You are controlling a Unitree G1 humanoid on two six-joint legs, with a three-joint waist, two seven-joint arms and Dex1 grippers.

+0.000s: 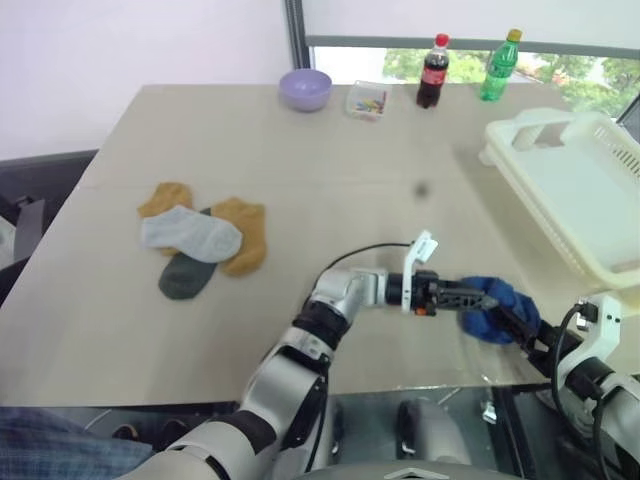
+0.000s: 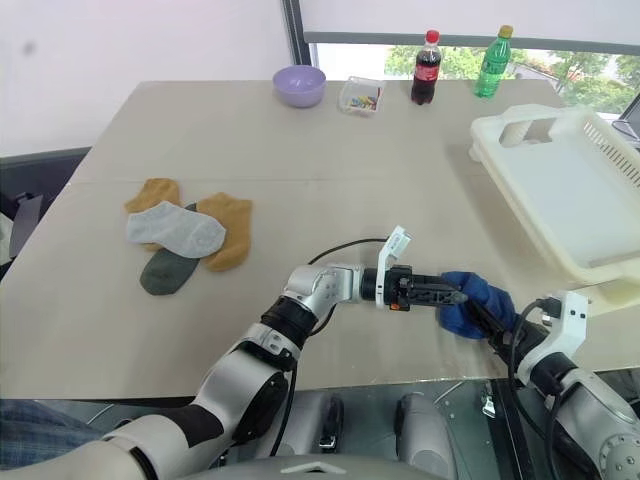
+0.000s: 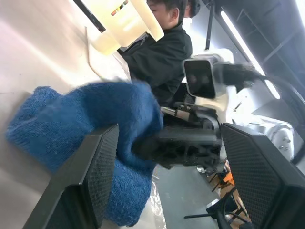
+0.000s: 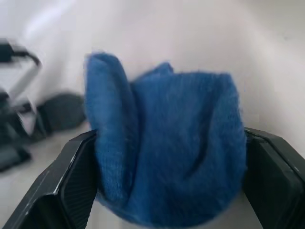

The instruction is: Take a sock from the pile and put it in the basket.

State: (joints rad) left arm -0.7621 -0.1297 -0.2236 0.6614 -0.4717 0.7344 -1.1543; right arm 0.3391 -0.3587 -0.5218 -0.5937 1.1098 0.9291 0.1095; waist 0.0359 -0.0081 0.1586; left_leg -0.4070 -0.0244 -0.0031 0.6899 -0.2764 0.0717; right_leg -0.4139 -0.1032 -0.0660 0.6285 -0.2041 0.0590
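Note:
A royal-blue sock [image 1: 498, 310] lies bunched on the table near its front right edge. My left gripper [image 1: 478, 297] reaches in level from the left and is open, one finger [image 3: 90, 176] against the sock's side. My right gripper [image 2: 490, 322] comes from the front right, its jaws wide apart. The sock [image 4: 167, 143] bulges between its fingers [image 4: 71, 181]. The pile [image 1: 200, 240] of mustard-orange, light grey and dark socks sits far left on the table. The cream-white basket [image 1: 540, 122] stands tilted at the right edge, beyond the grippers.
A lilac bowl [image 1: 305, 88], a small clear box [image 1: 367, 100], a cola bottle [image 1: 432, 72] and a green bottle [image 1: 499, 66] line the far edge. A person in black [image 3: 162, 52] stands off to the right past the basket.

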